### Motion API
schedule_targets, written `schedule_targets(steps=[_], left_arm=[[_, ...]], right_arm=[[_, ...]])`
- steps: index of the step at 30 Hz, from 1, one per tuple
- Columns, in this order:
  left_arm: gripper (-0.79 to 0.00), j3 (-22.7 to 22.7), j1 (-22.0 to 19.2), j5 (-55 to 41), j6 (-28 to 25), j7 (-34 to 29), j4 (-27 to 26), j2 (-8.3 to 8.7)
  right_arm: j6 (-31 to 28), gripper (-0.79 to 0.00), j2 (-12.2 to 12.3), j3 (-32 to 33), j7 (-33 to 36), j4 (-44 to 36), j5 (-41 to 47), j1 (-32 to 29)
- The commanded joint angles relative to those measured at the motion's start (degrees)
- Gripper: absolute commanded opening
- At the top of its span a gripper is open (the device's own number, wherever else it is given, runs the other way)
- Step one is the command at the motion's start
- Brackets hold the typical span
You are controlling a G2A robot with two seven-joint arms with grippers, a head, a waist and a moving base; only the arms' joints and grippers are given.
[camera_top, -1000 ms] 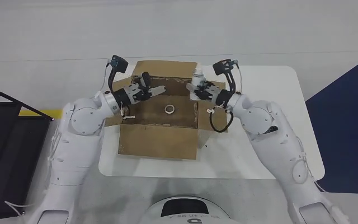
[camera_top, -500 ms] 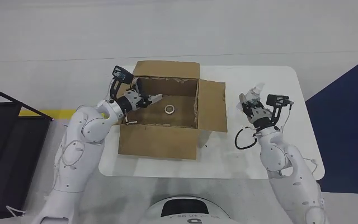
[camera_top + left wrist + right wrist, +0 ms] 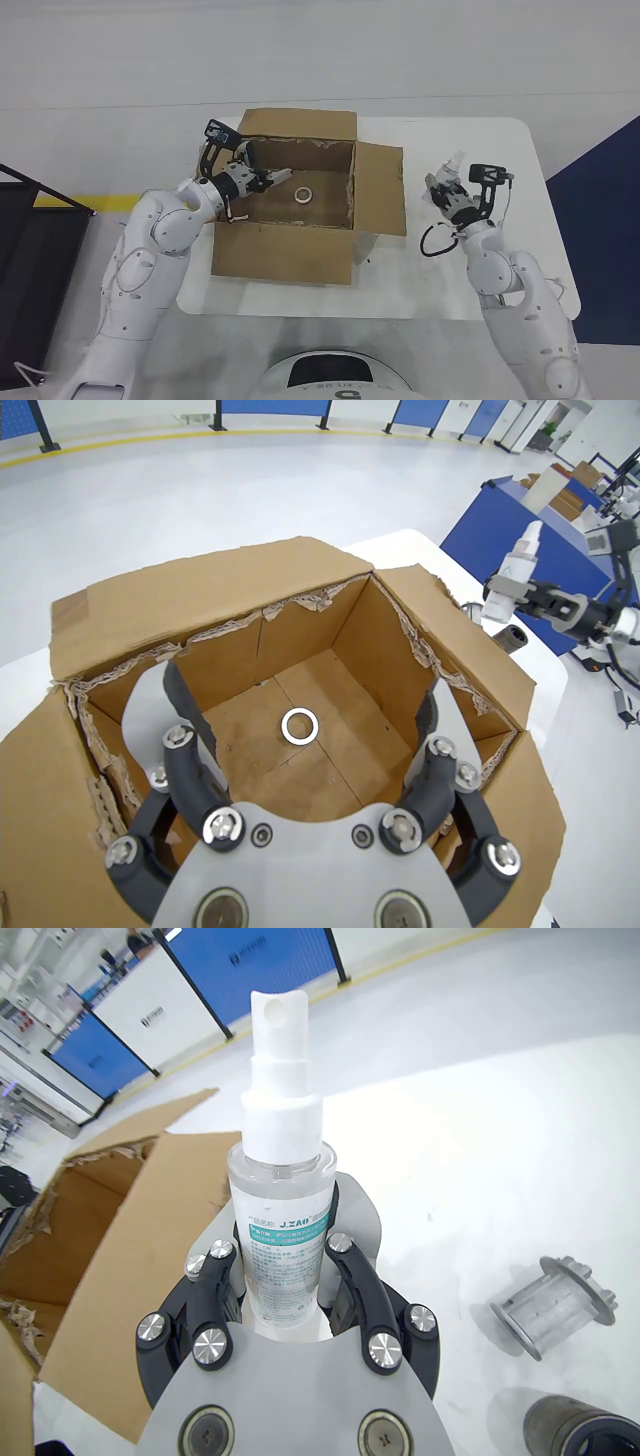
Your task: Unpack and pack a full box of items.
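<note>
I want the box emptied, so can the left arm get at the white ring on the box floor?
Probably yes: the left gripper hangs open over the box, flaps folded out, and the white ring lies alone on its floor.

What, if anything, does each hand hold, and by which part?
The right hand grips the spray bottle around its lower body; the left hand holds nothing.
</note>
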Motion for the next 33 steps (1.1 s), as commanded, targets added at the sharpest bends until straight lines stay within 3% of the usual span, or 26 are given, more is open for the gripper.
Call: schedule_targets(steps=[1, 3, 8, 16, 21, 22, 25, 28, 33], left_arm=[[0.0, 0.0, 0.0, 0.0, 0.0, 0.0, 0.0, 0.0], [0.0, 0.0, 0.0, 0.0, 0.0, 0.0, 0.0, 0.0], [0.0, 0.0, 0.0, 0.0, 0.0, 0.0, 0.0, 0.0], [0.0, 0.0, 0.0, 0.0, 0.0, 0.0, 0.0, 0.0], [0.0, 0.0, 0.0, 0.0, 0.0, 0.0, 0.0, 0.0], [0.0, 0.0, 0.0, 0.0, 0.0, 0.0, 0.0, 0.0], [0.0, 0.0, 0.0, 0.0, 0.0, 0.0, 0.0, 0.0], [0.0, 0.0, 0.0, 0.0, 0.0, 0.0, 0.0, 0.0], [0.0, 0.0, 0.0, 0.0, 0.0, 0.0, 0.0, 0.0]], right_arm=[[3.11, -0.785, 0.14, 0.63, 6.28, 0.59, -0.39, 0.52], [5.3, -0.785, 0.38, 0.95, 12.91, 0.76, -1.43, 1.75], [10.57, -0.785, 0.5, 0.69, 21.78, 0.91, -2.96, 3.83], [12.68, -0.785, 0.41, -1.77, 28.78, 5.53, -4.3, 7.35], [13.09, -0.785, 0.45, -1.37, 29.52, 5.84, -4.12, 7.06], [13.11, -0.77, 0.48, -1.21, 29.77, 5.8, -4.21, 6.89], [13.48, -0.603, 0.58, -0.75, 30.57, 5.37, -4.65, 6.38], [13.67, -0.545, 0.69, -0.42, 31.5, 4.7, -5.16, 5.85], [13.71, -0.52, 0.76, -0.53, 32.71, 5.08, -5.95, 5.81]])
